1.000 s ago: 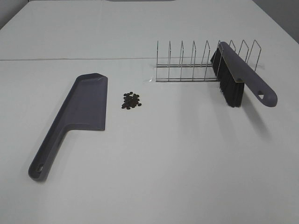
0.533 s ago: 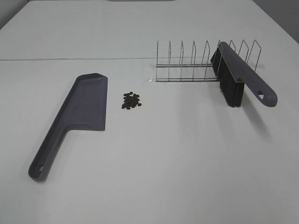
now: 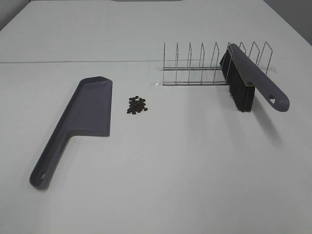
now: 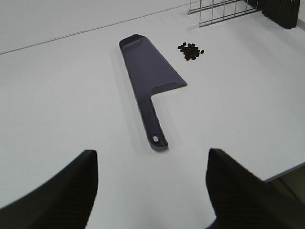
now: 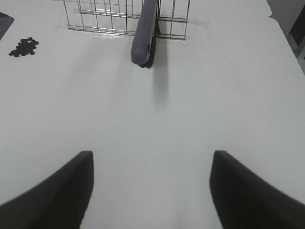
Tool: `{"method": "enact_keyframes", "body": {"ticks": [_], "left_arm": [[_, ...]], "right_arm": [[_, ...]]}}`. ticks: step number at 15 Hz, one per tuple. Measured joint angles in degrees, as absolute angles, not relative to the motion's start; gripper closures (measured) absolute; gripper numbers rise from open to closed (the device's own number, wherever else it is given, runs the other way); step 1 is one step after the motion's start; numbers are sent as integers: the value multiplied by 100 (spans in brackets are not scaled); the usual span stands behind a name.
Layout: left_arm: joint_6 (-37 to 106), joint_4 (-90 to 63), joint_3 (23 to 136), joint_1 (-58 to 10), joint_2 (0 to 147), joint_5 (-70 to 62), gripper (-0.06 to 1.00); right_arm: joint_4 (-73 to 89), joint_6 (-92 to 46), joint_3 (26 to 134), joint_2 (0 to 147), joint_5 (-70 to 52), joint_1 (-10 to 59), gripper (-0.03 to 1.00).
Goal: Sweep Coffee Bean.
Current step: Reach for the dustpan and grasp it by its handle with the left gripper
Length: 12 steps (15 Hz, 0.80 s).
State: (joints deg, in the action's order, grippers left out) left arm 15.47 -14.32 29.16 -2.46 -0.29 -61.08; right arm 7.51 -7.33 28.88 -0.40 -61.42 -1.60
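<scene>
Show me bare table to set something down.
Widest: the near table, right of the dustpan handle, in front of the brush. Also open between the coffee beans and brush. Tight: between dustpan and beans, and beside the wire rack.

A white table (image 3: 195, 170) fills the view, with a thin seam running across its far part. On its left half a grey-purple dustpan (image 3: 90, 109) lies flat, pan end pointing away and its long handle angled towards the near edge, a hanging hole at the tip. Far right stands a wire rack (image 3: 195, 66) of upright loops. A matching brush (image 3: 253, 80) leans in one of its end slots, black bristles (image 3: 240, 92) down, handle jutting out over the table.
</scene>
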Motion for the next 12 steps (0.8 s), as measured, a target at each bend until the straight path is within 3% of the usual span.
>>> {"method": "enact_keyframes", "body": {"ticks": [12], "left_arm": [[1547, -1432, 2916, -246, -29, -6108, 31]], "right_arm": [[751, -733, 2888, -40, -6142, -160, 31]]}}
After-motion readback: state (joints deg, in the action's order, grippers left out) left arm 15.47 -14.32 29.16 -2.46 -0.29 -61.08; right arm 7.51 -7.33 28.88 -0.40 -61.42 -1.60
